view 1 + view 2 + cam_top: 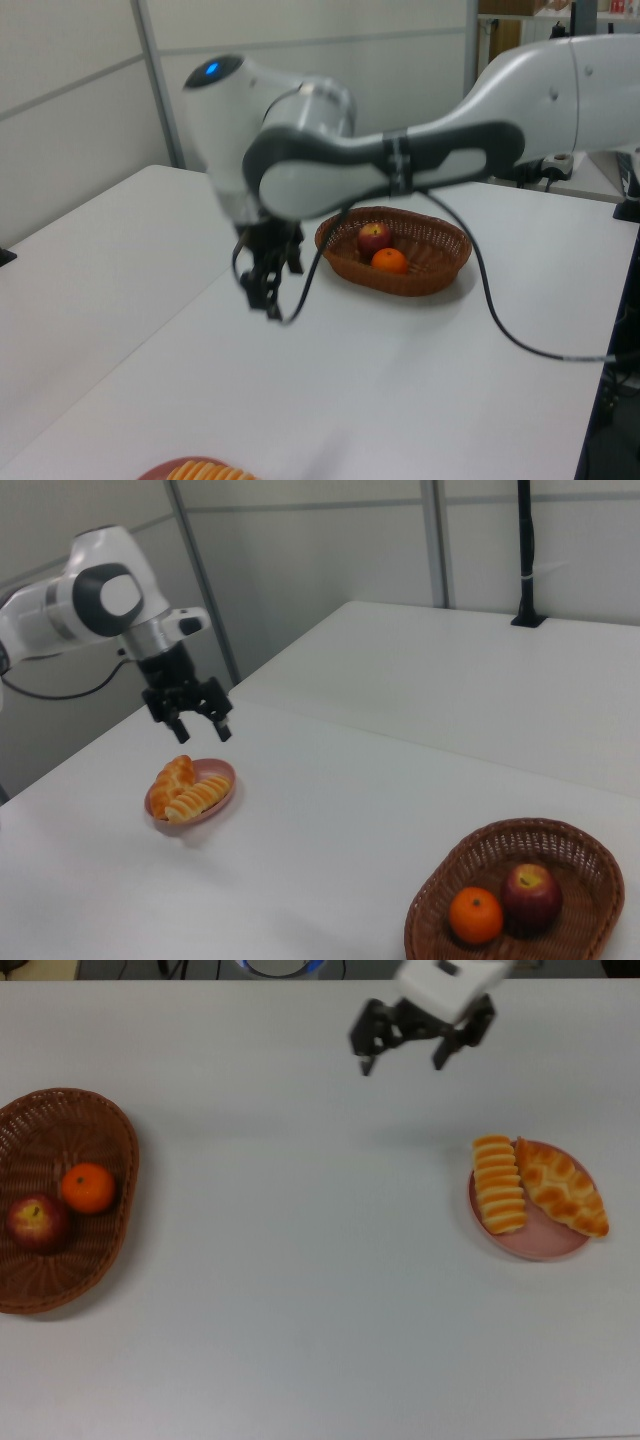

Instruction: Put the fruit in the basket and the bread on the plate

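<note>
Both pieces of fruit lie in the wicker basket point(128, 1150) at the top view's left: the red apple point(38, 1222) and the tangerine point(88, 1187) beside it. The bread rests on the pink plate point(545, 1247) at the top view's right, the striped roll point(498, 1197) next to the braided roll point(560, 1198). My gripper point(400, 1063) hangs open and holds nothing, above the table near its far edge, well away from the plate. The right view shows the gripper point(204, 734) raised above and behind the plate point(223, 771).
The white arm stretches across the left view above the basket point(425, 284). In the right view, the apple point(530, 895) and the tangerine point(475, 915) sit in the basket at the lower right. A second white table stands behind.
</note>
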Tool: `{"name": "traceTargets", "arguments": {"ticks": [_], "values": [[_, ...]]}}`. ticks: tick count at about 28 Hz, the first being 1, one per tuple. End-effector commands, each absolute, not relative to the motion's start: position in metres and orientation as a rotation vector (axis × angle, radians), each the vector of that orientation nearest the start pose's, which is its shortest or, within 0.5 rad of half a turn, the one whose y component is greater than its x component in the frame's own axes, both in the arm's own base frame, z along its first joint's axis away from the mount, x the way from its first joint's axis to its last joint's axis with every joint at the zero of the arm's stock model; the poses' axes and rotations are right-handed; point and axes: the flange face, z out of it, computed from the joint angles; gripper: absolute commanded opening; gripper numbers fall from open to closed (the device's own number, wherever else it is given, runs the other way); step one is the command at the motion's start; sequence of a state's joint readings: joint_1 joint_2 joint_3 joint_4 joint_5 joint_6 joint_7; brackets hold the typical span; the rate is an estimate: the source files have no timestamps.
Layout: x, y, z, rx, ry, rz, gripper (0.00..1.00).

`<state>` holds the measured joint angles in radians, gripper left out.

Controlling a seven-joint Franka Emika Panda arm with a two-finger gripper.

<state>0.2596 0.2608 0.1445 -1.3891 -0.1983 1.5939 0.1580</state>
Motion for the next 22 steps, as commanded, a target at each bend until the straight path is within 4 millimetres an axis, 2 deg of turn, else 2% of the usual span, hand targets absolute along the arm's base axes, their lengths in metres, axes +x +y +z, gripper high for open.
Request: {"name": "traceTargets", "arguments": {"ticks": [1, 6, 13, 14, 20, 22], "values": [[0.592, 0.151, 0.578, -3.243, -0.290, 0.074, 1.00], [0.596, 0.095, 0.583, -3.152, -0.225, 0.132, 1.00], [0.601, 0.052, 0.581, -3.130, -0.114, 0.152, 1.00], [0.602, 0.039, 0.579, -3.129, -0.090, 0.157, 1.00], [0.604, 0.003, 0.570, -3.117, -0.075, 0.181, 1.00], [0.605, 0.001, 0.568, -3.112, -0.082, 0.188, 1.00]]}}
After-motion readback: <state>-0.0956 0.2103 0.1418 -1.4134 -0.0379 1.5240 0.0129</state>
